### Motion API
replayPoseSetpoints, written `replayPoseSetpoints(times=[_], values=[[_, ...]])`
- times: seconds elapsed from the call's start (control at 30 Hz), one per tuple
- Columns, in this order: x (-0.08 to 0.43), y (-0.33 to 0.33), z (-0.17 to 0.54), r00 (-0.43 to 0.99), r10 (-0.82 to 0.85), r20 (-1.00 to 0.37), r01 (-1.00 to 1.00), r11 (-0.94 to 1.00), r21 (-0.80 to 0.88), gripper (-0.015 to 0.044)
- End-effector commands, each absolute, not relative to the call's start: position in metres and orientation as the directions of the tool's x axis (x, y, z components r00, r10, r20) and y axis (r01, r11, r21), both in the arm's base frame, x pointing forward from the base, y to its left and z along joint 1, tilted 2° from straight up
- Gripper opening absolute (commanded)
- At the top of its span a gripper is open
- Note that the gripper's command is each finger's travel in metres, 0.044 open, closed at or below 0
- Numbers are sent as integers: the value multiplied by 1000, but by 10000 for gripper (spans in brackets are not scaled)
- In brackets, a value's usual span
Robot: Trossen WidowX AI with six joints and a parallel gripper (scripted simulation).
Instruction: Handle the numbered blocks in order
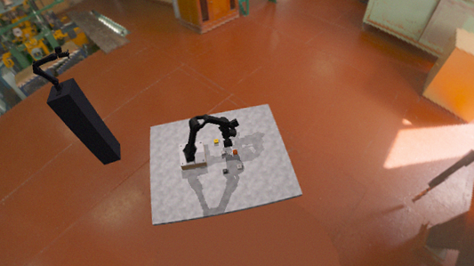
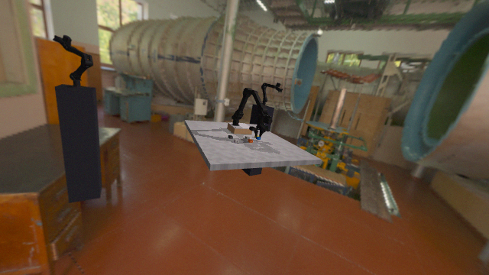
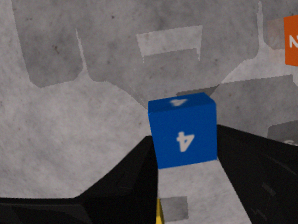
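- The jaws are pinching the blue block [image 3: 182,131], the one printed with a 4, middle of the wrist view, dark fingers on its left and right sides.
- 4 is even, so I'd guess this is the grip step, with the small lift, set-down and release left. Can't tell if it's off the grey surface [image 3: 80,116] yet.
- An orange block [image 3: 292,40] sits at the right edge, a yellow block [image 3: 160,221] peeks out low down, neither touched.
- It's a cube, so no real long axis. The 4 reads upside down, its top pointing to the frame bottom.

Slim matte-black jointed arm [image 1: 202,125], pale box base [image 1: 192,158], black gripper [image 3: 182,183]
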State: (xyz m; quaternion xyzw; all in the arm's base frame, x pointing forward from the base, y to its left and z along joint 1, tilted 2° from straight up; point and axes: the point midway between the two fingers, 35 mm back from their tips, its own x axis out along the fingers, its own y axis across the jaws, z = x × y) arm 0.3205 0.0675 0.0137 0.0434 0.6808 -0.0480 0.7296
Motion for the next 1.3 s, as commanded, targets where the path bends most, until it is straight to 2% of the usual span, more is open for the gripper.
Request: replayPoseSetpoints(times=[0.0,0.63,1.0,1.27], values=[[320,67,13,67,-14,-998,132,991,-5,120],[321,67,-1,67,-14,-998,132,991,-5,120],[321,67,-1,67,-14,-998,132,991,-5,400],[319,67,35,67,-14,-998,132,991,-5,400]])
